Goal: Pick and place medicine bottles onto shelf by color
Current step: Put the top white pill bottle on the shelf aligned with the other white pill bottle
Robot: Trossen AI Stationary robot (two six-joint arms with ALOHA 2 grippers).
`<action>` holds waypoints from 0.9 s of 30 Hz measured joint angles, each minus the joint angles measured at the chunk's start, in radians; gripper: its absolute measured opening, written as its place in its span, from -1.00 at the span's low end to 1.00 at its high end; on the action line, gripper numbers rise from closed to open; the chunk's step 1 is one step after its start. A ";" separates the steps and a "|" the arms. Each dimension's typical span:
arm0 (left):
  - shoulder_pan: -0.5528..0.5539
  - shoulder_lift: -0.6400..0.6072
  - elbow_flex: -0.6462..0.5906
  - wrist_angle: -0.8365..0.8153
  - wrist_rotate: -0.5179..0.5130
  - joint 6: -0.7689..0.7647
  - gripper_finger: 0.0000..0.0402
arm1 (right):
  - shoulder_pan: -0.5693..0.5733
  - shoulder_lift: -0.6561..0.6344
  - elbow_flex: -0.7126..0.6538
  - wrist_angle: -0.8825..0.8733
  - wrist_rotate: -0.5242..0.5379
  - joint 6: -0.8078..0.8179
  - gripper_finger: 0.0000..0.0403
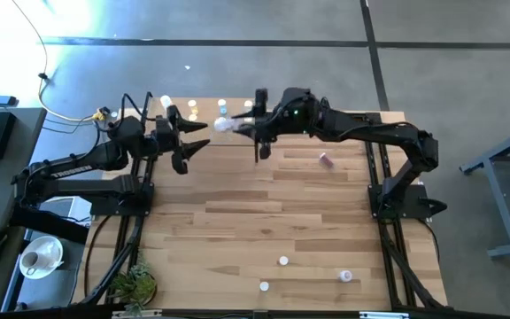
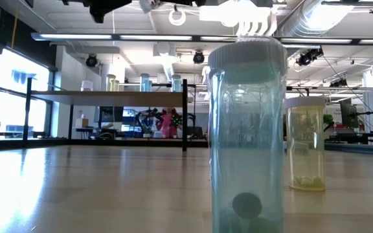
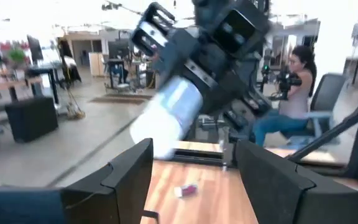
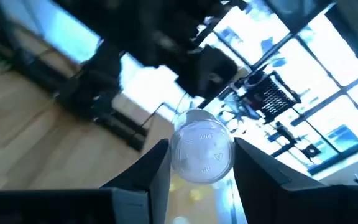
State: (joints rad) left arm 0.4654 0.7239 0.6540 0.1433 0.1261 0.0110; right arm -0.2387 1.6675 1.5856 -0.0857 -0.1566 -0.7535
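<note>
My right gripper (image 1: 240,128) is shut on a pale blue bottle with a white cap (image 1: 224,125), high above the table's far middle. The bottle shows large in the left wrist view (image 3: 166,115). My left gripper (image 1: 198,139) is open and empty just left of the bottle, its fingers (image 3: 129,177) pointing at it. The shelf (image 2: 109,94) stands at the far edge with several bottles (image 1: 222,106) upright on it. A pink bottle (image 1: 325,159) lies on its side on the table. My right gripper pinches the bottle's round sides (image 4: 178,163) between its two fingers (image 4: 157,171). The fingers come about level from the table's right and lie along the bottle. One round end (image 4: 202,152) faces the wrist camera. The white cap end (image 3: 149,134) sticks out toward my left gripper, clear of the table.
A blue bottle (image 2: 248,136) and a yellow bottle (image 2: 306,142) stand upright near the table's near edge, where a few small bottles show (image 1: 283,260). A person (image 3: 294,93) sits beyond the table's right side. A plant (image 1: 135,285) sits at the near left corner.
</note>
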 joint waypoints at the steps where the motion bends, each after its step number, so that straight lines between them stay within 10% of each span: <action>1: 0.000 -0.002 0.000 -0.003 0.000 0.029 0.09 | -0.010 -0.003 0.000 0.022 -0.010 0.019 -0.34; 14: -0.001 0.073 0.000 0.115 -0.123 0.291 0.09 | -0.151 -0.007 0.000 0.355 -0.331 0.542 -0.34; 27: -0.004 0.256 0.000 0.537 0.028 0.413 0.08 | -0.192 -0.005 0.000 0.473 -0.549 1.029 -0.34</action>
State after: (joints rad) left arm 0.4610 0.9804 0.6540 0.6803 0.1536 0.4237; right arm -0.4310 1.6627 1.5856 0.3870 -0.7052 0.2758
